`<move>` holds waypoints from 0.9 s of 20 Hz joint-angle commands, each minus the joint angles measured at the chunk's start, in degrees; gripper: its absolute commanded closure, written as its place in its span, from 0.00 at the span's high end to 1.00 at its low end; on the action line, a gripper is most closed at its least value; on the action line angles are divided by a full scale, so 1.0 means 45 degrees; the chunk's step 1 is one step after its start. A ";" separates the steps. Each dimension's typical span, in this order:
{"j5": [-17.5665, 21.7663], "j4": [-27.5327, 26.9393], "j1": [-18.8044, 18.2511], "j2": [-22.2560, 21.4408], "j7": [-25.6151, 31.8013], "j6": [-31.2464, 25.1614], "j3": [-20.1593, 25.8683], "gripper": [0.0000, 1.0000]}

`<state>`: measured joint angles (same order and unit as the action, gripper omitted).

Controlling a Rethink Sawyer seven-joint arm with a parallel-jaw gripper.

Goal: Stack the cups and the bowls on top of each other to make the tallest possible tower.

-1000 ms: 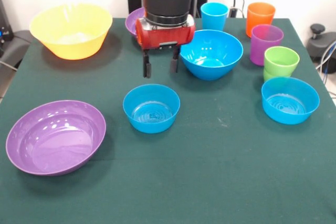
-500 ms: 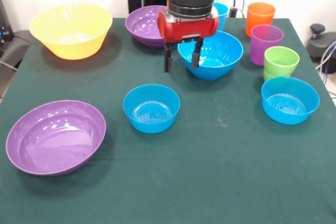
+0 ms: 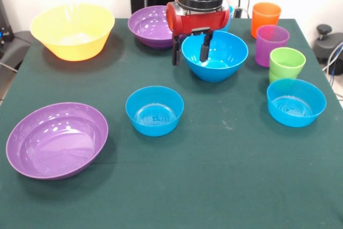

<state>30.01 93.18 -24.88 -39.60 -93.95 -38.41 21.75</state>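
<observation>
The gripper (image 3: pixel 190 50) is held spread apart, grasping nothing, its two fingers hovering higher than the rim of the large blue bowl (image 3: pixel 217 54), neither of them inside it. All bowls are set upright, mouths facing up, and none is stacked. The small blue bowl (image 3: pixel 154 110) is placed mid-table, the wide purple bowl (image 3: pixel 56 139) at the near left.

Six glossy plastic bowls (image 3: pixel 215 55) and four small plastic cups (image 3: pixel 272 45) stand apart and upright, unstacked, across the green bench (image 3: pixel 214 175).
</observation>
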 commanded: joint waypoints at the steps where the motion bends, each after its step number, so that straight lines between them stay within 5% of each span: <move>1: -0.0165 0.0027 0.0262 0.0049 0.0693 -0.1524 0.0422 1.00; 12: -0.0123 -0.0256 0.0289 0.0044 0.0866 -0.1684 0.0298 1.00; 18: 0.0820 -0.0657 -0.0268 0.0058 0.2634 -0.1837 0.0330 1.00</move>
<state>28.99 93.09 -25.04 -39.89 -93.95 -38.82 21.76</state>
